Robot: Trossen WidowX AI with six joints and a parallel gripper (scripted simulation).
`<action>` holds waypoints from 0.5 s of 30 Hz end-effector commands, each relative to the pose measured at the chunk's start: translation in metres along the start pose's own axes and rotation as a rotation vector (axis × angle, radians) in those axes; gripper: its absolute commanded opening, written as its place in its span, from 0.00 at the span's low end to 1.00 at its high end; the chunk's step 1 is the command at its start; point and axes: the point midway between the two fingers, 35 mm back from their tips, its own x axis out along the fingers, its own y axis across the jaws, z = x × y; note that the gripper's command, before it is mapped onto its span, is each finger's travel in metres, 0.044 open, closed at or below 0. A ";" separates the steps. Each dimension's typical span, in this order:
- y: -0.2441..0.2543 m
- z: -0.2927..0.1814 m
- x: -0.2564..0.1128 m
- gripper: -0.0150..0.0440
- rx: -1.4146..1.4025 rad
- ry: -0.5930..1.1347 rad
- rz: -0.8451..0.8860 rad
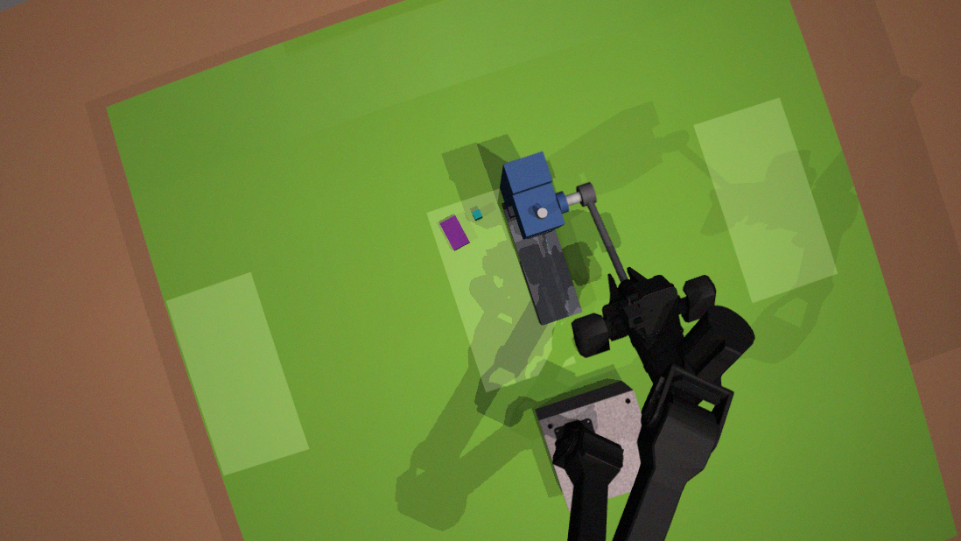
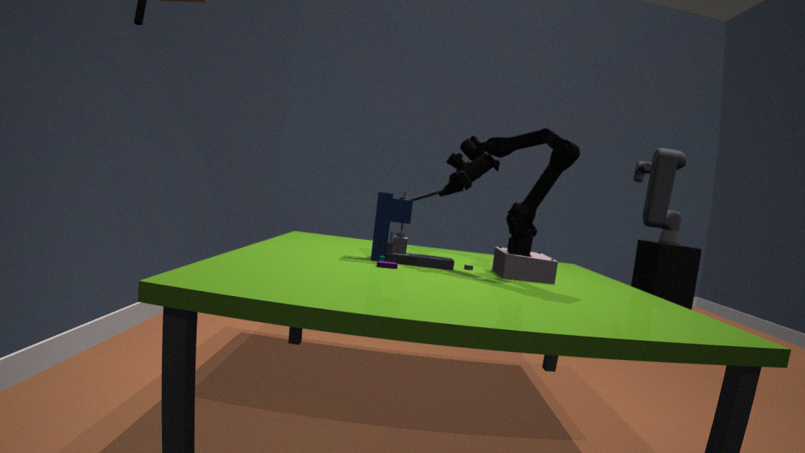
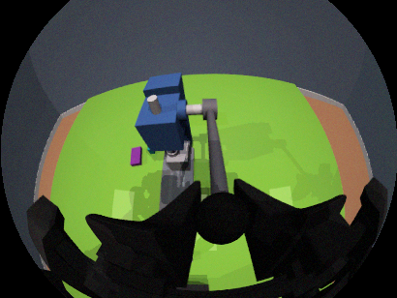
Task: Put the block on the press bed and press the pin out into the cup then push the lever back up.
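We had our hand clamped on the lever, angled up from the press, and there was the grey block, sitting beneath the press head!

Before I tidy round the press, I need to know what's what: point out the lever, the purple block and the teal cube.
lever (image 1: 606, 235) (image 3: 216, 150): top and wrist, its rod
purple block (image 1: 454, 232): top, its upper face
teal cube (image 1: 476, 214): top, its upper face

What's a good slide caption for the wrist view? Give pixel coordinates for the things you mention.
Black tool (image 1: 624, 279) (image 2: 441, 193) (image 3: 217, 185) closed on the lever (image 1: 606, 235) (image 2: 425, 196) (image 3: 217, 150) of a blue press (image 1: 532, 191) (image 2: 381, 225) (image 3: 162, 128), purple piece (image 1: 454, 232) (image 2: 386, 264) (image 3: 137, 156) lying left of it.
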 end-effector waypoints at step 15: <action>0.000 -0.019 0.009 0.25 0.013 0.030 -0.001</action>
